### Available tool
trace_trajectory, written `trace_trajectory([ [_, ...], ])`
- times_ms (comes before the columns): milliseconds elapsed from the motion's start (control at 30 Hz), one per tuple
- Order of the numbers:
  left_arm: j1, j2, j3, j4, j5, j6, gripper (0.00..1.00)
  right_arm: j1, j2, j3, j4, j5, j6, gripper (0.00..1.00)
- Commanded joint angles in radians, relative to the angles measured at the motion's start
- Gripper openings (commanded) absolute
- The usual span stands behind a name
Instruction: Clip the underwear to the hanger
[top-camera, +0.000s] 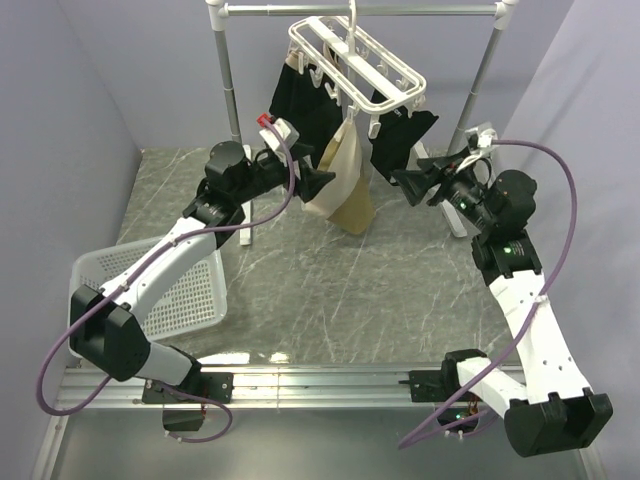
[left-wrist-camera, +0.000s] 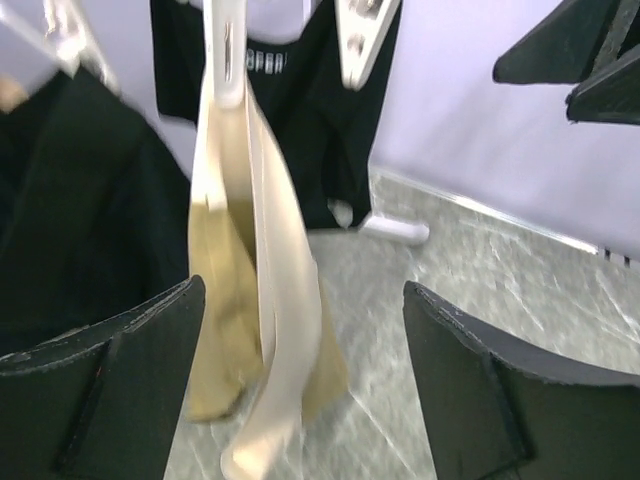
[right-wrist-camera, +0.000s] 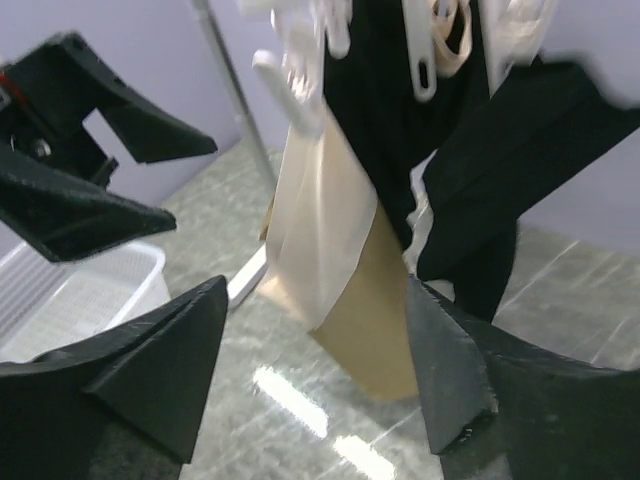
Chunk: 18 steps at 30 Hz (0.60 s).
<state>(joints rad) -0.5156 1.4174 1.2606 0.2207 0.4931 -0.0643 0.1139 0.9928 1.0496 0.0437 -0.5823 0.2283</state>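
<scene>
Left gripper (top-camera: 323, 180) hung open and empty below the hanger (top-camera: 355, 62), just beside the underwear (top-camera: 346, 195). Right gripper (top-camera: 408, 186), also spread wide and empty, sat below the hanger's other side. The underwear dangled from one hanger clip (left-wrist-camera: 228, 60), with black garments (top-camera: 300, 100) behind it.

One strip of lettering, too blurred to read

In the left wrist view, a short row of pale capital letters (left-wrist-camera: 263, 62) runs across the black garment (left-wrist-camera: 310, 150) hanging just behind the underwear (left-wrist-camera: 255, 260), beside its upper right edge. The hanger clip hides the start of the row, and the rest is too smeared to spell out.
</scene>
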Motion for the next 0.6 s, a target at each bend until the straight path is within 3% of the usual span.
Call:
trace_trajectory([
  [0,-0.021,0.020,0.029,0.176,0.002,-0.028,0.85,-0.014,-0.020,0.084,0.004,0.073,-0.003,0.79],
  [200,-0.107,0.097,0.051,0.339,-0.069,-0.013,0.81,-0.075,0.088,0.268,-0.079,-0.112,0.006,0.79],
  [400,-0.253,0.179,0.124,0.347,-0.473,0.053,0.66,-0.100,0.155,0.358,-0.080,-0.096,0.091,0.77],
  [567,-0.297,0.221,0.157,0.371,-0.583,0.047,0.67,-0.100,0.194,0.404,-0.094,-0.151,0.111,0.73],
])
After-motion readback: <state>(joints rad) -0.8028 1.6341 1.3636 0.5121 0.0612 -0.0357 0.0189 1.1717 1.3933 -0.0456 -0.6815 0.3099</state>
